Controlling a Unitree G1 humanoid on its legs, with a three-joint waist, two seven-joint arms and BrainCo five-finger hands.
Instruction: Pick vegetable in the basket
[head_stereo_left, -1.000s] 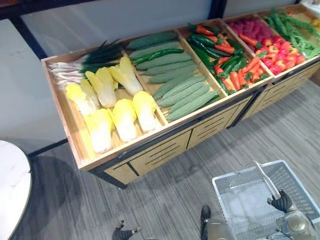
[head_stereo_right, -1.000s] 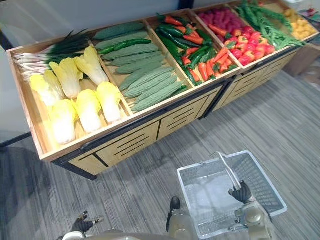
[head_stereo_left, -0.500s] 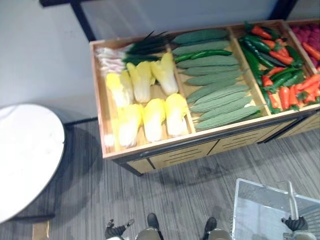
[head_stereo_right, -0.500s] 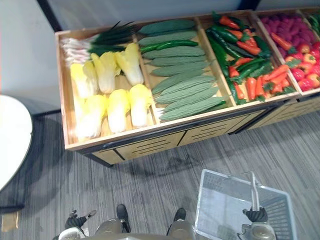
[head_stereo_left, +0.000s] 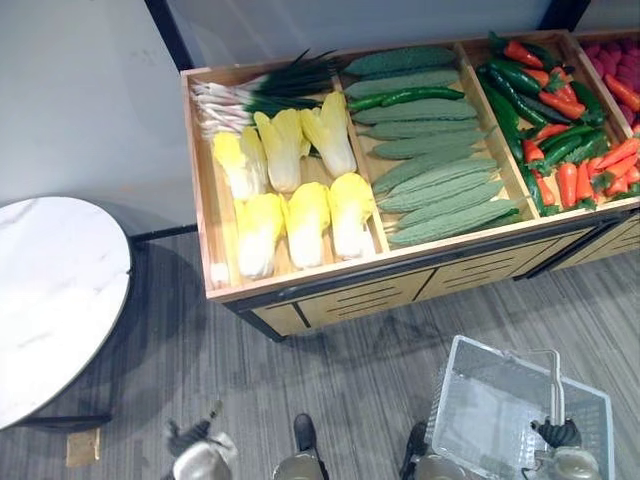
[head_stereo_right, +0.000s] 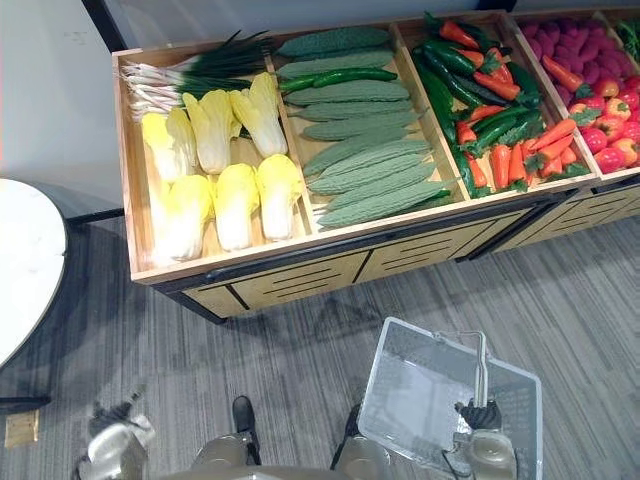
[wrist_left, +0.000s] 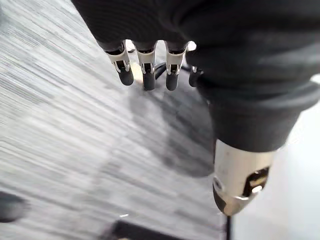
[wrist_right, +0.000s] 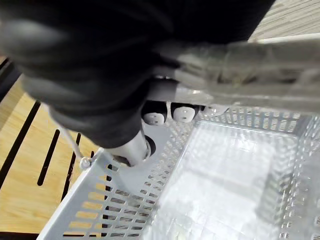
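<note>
A pale mesh basket (head_stereo_left: 497, 353) hangs low at the right over the floor, with nothing inside it (wrist_right: 225, 165). My right hand (head_stereo_left: 558, 433) is shut on its handle (head_stereo_right: 480, 362), fingers curled round the bar (wrist_right: 165, 114). My left hand (head_stereo_left: 190, 442) hangs at the lower left above the floor, its fingers (wrist_left: 145, 67) straight and holding nothing. Ahead, the wooden stand (head_stereo_left: 330, 290) holds yellow cabbages (head_stereo_left: 305, 210), spring onions (head_stereo_left: 250, 95), green gourds and cucumbers (head_stereo_left: 440, 180), and red and green peppers (head_stereo_left: 560, 130).
A round white table (head_stereo_left: 50, 300) stands at the left, close to the stand's left end. Grey plank floor (head_stereo_left: 350, 390) lies between me and the stand's drawer fronts. A pale wall runs behind the stand.
The camera swung left, so the whole scene slid across the view. My right hand kept hold of the basket handle. My left hand shifted slightly left and up.
</note>
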